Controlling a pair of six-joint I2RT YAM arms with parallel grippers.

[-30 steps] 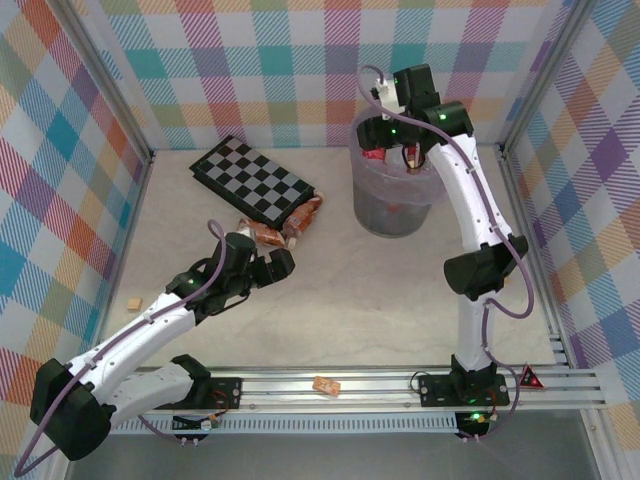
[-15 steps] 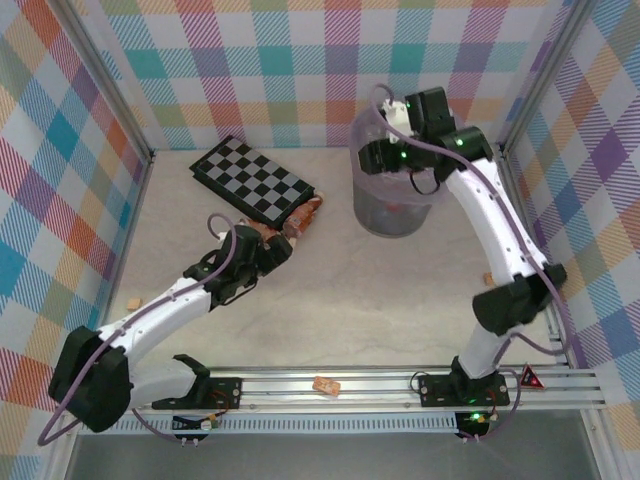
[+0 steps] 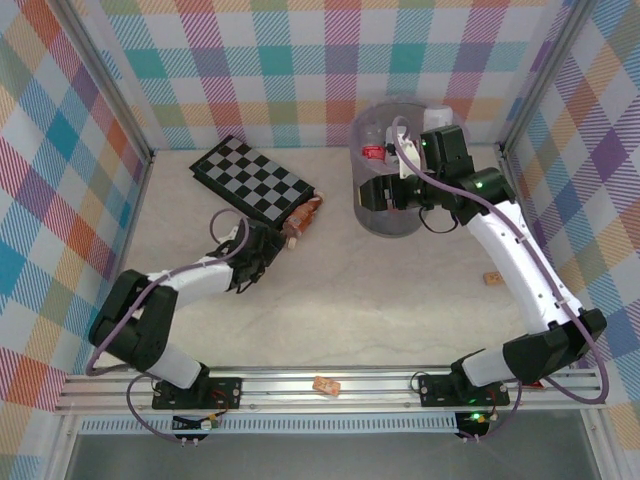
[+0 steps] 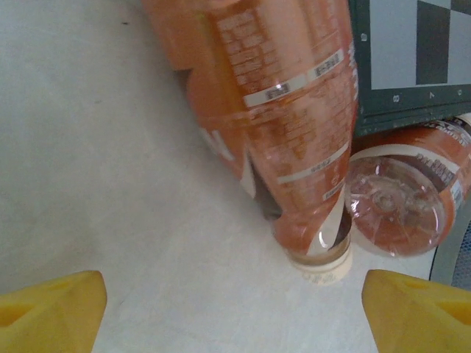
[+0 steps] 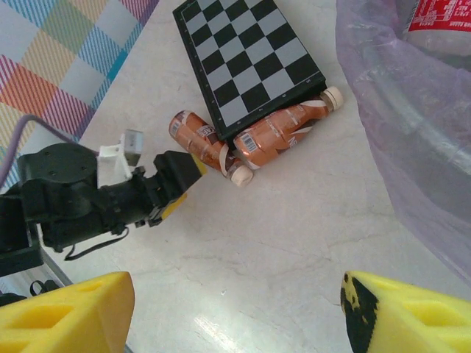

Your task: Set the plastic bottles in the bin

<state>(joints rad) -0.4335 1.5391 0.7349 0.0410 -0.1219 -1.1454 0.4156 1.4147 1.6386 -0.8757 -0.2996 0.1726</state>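
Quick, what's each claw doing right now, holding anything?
Left claw: open, empty, facing an orange bottle.
Right claw: open, empty.

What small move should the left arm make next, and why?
Probably ease the left end effector forward until its open jaws straddle the nearer orange bottle. That bottle lies on the table just ahead, cap end toward the wrist camera, not yet between the jaws; a second bottle lies beside it.
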